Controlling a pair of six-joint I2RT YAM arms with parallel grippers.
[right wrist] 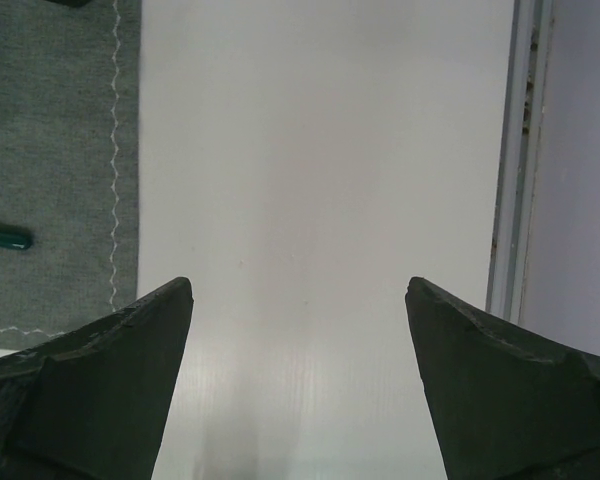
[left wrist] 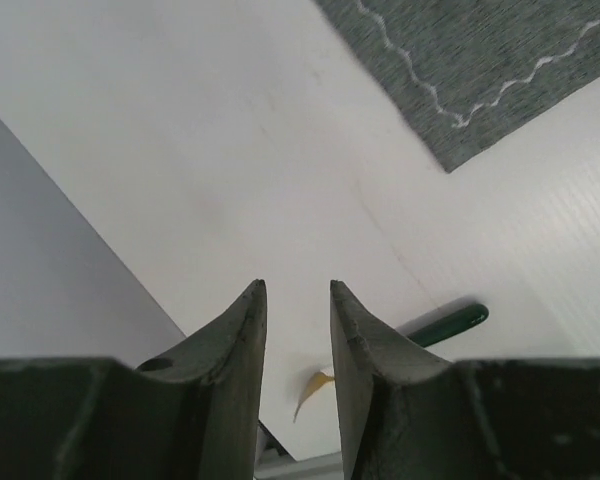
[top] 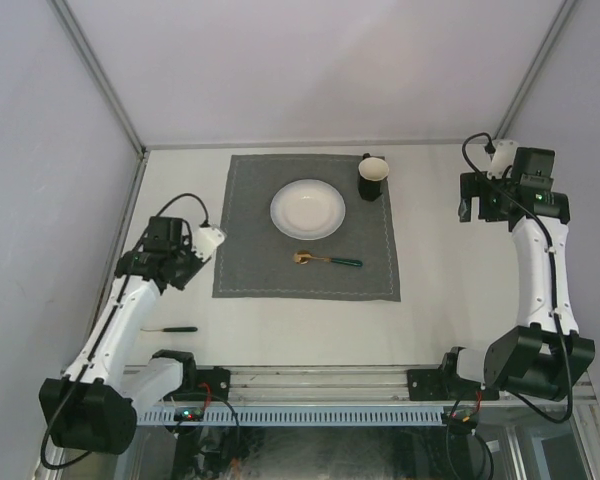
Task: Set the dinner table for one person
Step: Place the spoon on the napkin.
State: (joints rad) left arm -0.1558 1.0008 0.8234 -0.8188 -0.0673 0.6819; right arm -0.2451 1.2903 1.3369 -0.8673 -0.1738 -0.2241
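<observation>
The dinner table (top: 450,300) is a plain off-white top carrying a grey stitched mat (top: 250,270). On the mat lie a white plate (top: 307,209), a dark cup (top: 372,177) at its far right corner, and a gold spoon with a green handle (top: 326,260). A second green-handled utensil (top: 170,328) lies on the bare table near the left front. My left gripper (top: 165,270) hovers above it, its jaws a narrow gap apart with nothing between them (left wrist: 298,290); the green handle (left wrist: 450,322) and gold tip (left wrist: 315,385) show below. My right gripper (top: 470,208) stands wide open over bare table (right wrist: 300,300).
Aluminium rails (top: 100,75) and purple walls close in the table on the left, back and right; the right rail (right wrist: 510,150) runs close beside my right gripper. The mat's near left corner (left wrist: 460,140) lies beyond my left fingers. The arm bases sit along the front edge.
</observation>
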